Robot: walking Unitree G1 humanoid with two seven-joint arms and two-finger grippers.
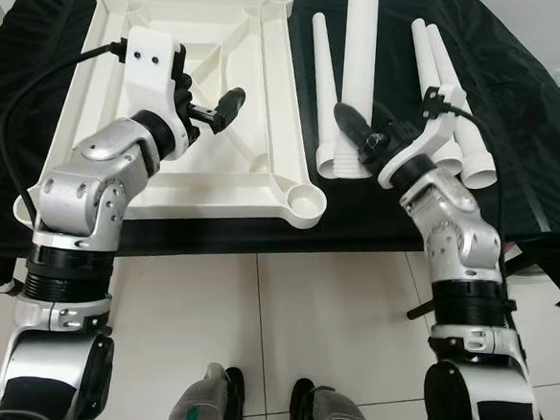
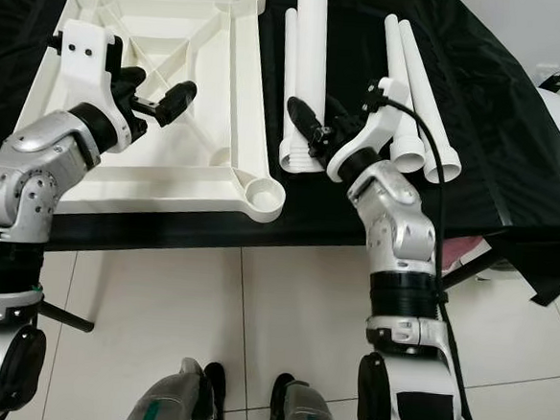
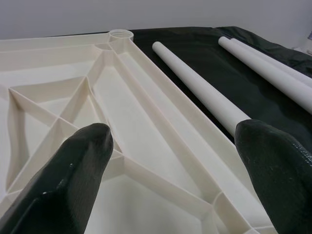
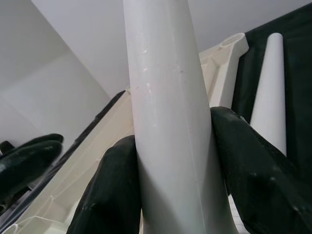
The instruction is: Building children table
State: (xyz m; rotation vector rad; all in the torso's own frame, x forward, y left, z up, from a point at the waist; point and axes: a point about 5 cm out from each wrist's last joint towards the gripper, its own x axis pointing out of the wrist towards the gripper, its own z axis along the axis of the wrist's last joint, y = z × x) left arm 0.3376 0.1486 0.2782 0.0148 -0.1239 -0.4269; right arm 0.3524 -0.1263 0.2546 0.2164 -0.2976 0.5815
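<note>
The white tabletop (image 1: 186, 107) lies upside down on the black cloth (image 1: 518, 102), ribs and corner sockets facing up. The left gripper (image 1: 220, 110) hovers over its ribbed middle, fingers (image 3: 68, 180) spread apart and holding nothing. Just beside the tabletop, the right gripper (image 4: 178, 180) is clamped around a white leg (image 1: 359, 43), holding it upright. Three more legs (image 1: 442, 96) lie flat on the cloth near it.

The right claw (image 4: 178, 195) clamps a white table leg (image 4: 168, 112) at frame centre; another leg (image 4: 269, 92) lies at right on black cloth (image 4: 297, 58).
</note>
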